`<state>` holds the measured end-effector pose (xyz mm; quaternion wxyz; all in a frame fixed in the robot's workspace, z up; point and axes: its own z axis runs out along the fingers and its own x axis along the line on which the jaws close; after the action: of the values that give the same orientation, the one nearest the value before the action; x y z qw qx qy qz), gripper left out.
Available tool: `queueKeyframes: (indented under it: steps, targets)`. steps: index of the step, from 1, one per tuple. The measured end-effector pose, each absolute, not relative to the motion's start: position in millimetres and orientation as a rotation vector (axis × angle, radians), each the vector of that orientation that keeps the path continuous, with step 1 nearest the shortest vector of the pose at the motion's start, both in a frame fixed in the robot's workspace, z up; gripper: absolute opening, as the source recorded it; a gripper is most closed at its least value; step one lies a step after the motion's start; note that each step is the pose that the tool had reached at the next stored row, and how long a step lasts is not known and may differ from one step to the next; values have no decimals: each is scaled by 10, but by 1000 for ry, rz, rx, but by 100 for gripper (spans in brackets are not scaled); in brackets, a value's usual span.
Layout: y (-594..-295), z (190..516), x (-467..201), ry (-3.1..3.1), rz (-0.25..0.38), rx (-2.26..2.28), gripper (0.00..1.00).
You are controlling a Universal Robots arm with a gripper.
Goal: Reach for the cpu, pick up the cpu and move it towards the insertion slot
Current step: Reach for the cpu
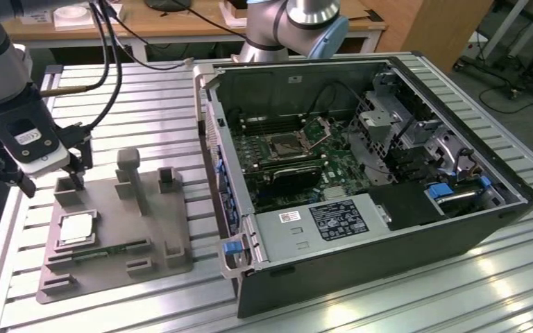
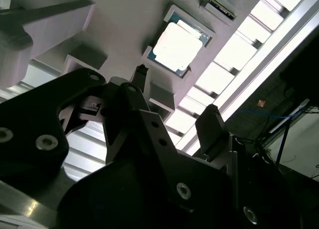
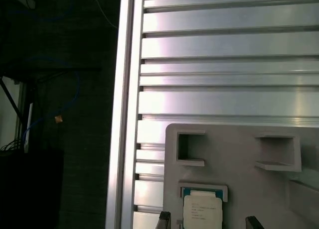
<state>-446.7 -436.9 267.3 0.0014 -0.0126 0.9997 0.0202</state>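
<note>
The cpu (image 1: 77, 229) is a small square chip with a pale metal top. It lies flat in a recess of the grey fixture plate (image 1: 164, 239), towards the exterior view's left. My gripper (image 1: 53, 182) hangs open just above the plate's far end, a short way from the chip and not touching it. In both wrist views the cpu (image 2: 178, 46) (image 3: 202, 211) shows between the two dark fingertips (image 2: 212, 120) (image 3: 253, 222), with nothing held. The insertion slot (image 1: 285, 144) is a metal-framed socket on the green motherboard inside the open computer case.
Upright grey posts (image 1: 128, 173) rise from the fixture beside my gripper. A thin green memory strip (image 1: 109, 251) lies in the plate below the chip. The open case (image 1: 368, 159) takes up the exterior view's right. The slatted metal table's edge (image 3: 122, 114) runs close by.
</note>
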Motion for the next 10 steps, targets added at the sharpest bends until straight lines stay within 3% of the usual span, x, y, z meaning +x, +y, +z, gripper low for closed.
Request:
queueKeyframes:
  steps: [10]
  targets:
    - [-4424, 2493, -4467, 3138, 63, -40, 66]
